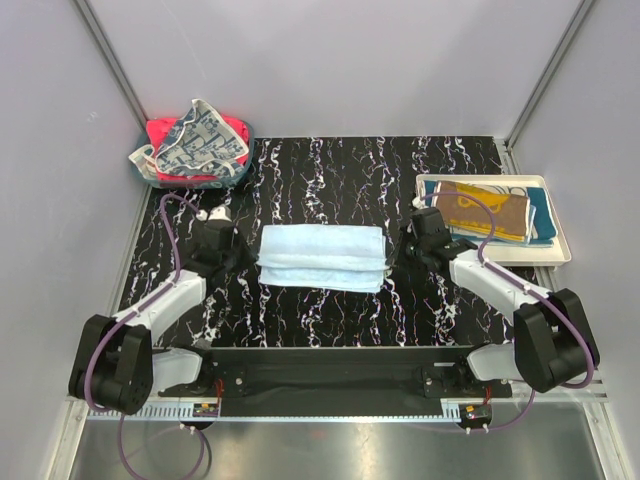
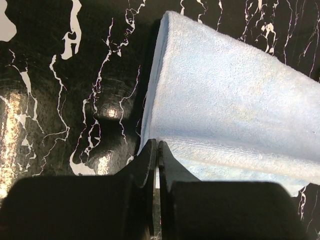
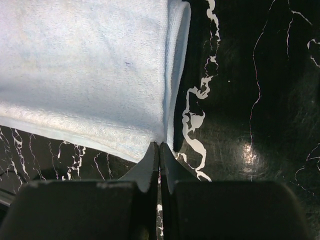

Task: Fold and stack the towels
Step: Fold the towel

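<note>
Left gripper (image 2: pixel 158 147): jaws are pressing together, tips touching the blue towel's near left corner; whether a layer is being nipped cannot be told.
Right gripper (image 3: pixel 160 146): jaws are pressing together at the near right corner; same doubt.
Blue towel (image 1: pixel 322 257): is lying folded mid-tabletop (image 1: pixel 320 190), long axis running left to right, one end at each gripper.
Nearer arm: neither; each is sitting at its own end.
Coming move: probably both grippers opening.
Far right edge: folded towels (image 1: pixel 490 208) are lying on the tray (image 1: pixel 556 238).
Far left corner: loose towels (image 1: pixel 195 145) are filling the bin (image 1: pixel 240 172).
</note>
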Available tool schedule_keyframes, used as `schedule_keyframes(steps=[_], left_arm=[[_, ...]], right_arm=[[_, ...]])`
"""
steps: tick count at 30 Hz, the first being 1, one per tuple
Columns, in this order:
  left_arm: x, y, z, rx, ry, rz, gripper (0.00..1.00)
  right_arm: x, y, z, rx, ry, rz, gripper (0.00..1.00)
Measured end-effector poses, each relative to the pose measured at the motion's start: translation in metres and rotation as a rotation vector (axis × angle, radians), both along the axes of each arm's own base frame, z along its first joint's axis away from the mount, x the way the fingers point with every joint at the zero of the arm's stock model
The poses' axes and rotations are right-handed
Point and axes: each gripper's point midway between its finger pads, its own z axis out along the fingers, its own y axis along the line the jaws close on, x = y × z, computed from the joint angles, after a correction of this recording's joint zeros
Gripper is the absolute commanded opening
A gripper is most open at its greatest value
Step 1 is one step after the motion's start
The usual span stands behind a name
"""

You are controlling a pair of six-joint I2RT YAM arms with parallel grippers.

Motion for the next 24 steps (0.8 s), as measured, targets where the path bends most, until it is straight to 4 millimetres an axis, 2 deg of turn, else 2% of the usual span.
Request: schedule_keyframes(steps=[14,18,24], left_arm=[[-0.016,0.001,-0.023,-0.001,0.045,-0.013,0.0],[-0.016,0.001,-0.021,-0.005,0.04,-0.009,0.0],[-0.013,0.002,-0.005,-0.016,-0.013,0.003,0.0]], right_arm=[[-0.018,0.001,-0.021,0.021,0.043,0.004,0.02],[-0.018,0.002,-0.019,0.026,0.036,0.006,0.02],[-0.017,0.003,-0.013,0.037,0.02,0.005,0.02]])
